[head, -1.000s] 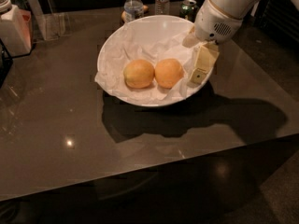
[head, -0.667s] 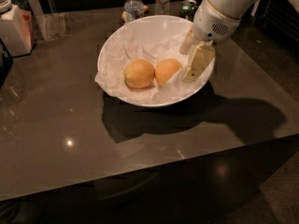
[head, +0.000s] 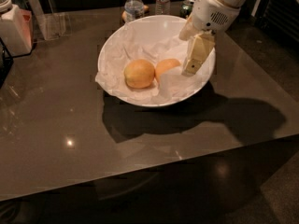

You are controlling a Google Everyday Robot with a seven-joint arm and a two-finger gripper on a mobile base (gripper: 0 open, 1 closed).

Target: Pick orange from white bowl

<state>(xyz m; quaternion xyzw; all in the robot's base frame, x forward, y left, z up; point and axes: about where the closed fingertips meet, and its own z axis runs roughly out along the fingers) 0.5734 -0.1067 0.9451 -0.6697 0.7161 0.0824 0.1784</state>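
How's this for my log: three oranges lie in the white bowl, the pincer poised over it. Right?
No. The camera view shows two oranges, not three: the orange and a paler orange lie in the white bowl, the pincer poised over it.

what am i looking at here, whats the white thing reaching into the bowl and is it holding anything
This is a single camera view, looking down at a dark table. The white thing coming in from the upper right is a robot's arm, and the cream part at its end is the gripper, its tool for grasping. The gripper hangs inside the right side of the white bowl, which is lined with crumpled paper.

Two fruits lie in the bowl. The orange it is meant to pick sits just left of the gripper, partly tucked behind paper, and a paler orange lies further left. Nothing appears lifted yet. Two water bottles stand behind the bowl.
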